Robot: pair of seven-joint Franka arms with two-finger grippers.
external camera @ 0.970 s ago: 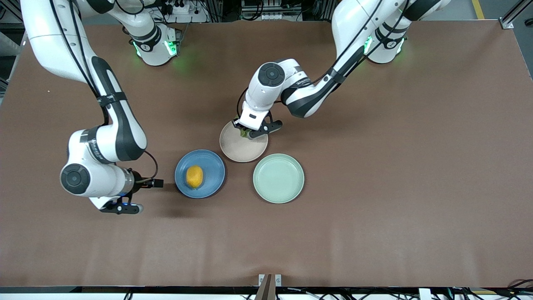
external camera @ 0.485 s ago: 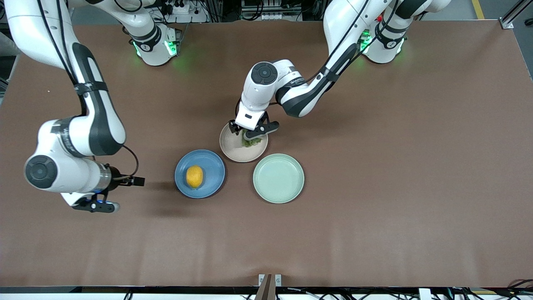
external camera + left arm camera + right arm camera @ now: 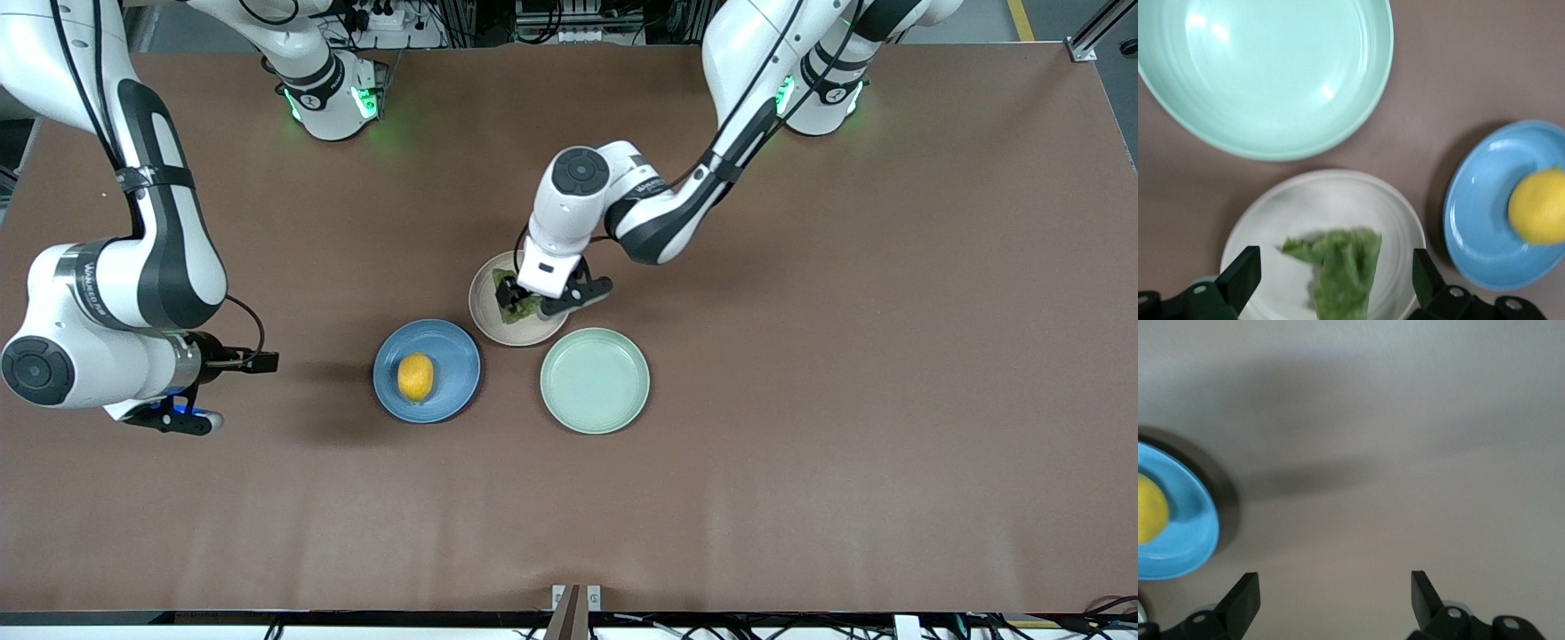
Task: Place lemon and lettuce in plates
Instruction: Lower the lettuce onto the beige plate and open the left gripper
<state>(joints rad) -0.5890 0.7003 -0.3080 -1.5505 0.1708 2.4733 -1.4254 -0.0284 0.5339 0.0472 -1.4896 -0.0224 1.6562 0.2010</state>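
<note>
Since a second ago the left claw (image 3: 532,301) has let go of the lettuce (image 3: 514,306) and now hangs spread wide over the beige-pink plate (image 3: 488,308), where the leaf lies. The right claw (image 3: 213,391) has pulled away toward the right arm's end of the counter (image 3: 800,444), fingers apart and empty. The lemon (image 3: 415,377) rests in the blue plate (image 3: 455,351), beside the mint-green plate (image 3: 595,380).
</note>
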